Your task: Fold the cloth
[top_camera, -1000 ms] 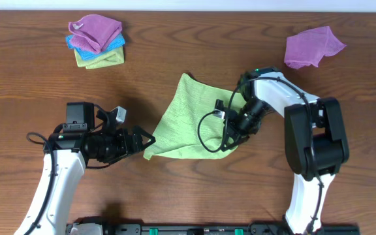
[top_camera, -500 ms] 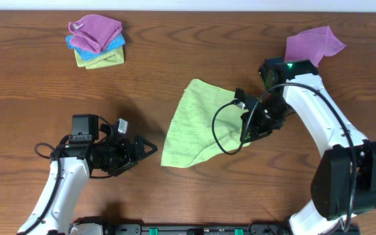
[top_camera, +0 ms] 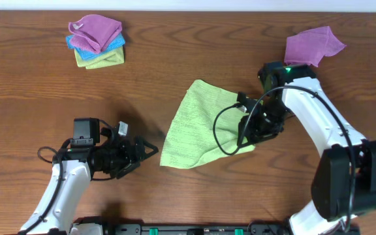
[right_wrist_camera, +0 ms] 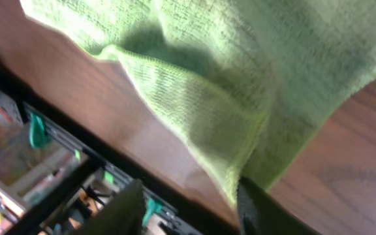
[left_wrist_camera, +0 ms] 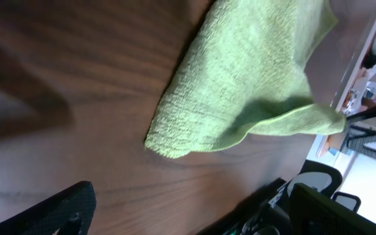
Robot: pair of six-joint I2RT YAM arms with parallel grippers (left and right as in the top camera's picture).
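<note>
**Overhead.** The green cloth (top_camera: 198, 127) is seen spread near the middle of the counter (top_camera: 175, 59). Its long axis runs from a far corner down towards the robot, with the wider edge nearest the arms. The right pincer (top_camera: 250, 134) is found at the near right corner of that edge, over the fabric. The left pincer (top_camera: 147, 151) is pointed at the near left corner and lies close to it but apart from it. Each near corner is thus served by the arm on its own side, and the fold is judged to run away from the robot along the long axis.

**Left wrist.** The cloth (left_wrist_camera: 240, 85) is shown ahead and to the right of the left pincer (left_wrist_camera: 191, 189). Its jaws are spread wide with only bare wood between them. The rounded near corner is not yet reached.

**Right wrist.** The cloth (right_wrist_camera: 240, 65) is draped across the upper view. The jaws of the right pincer (right_wrist_camera: 188, 189) are seen apart. The hanging corner is touched by one finger (right_wrist_camera: 260, 202), but no clamping is seen.
</note>
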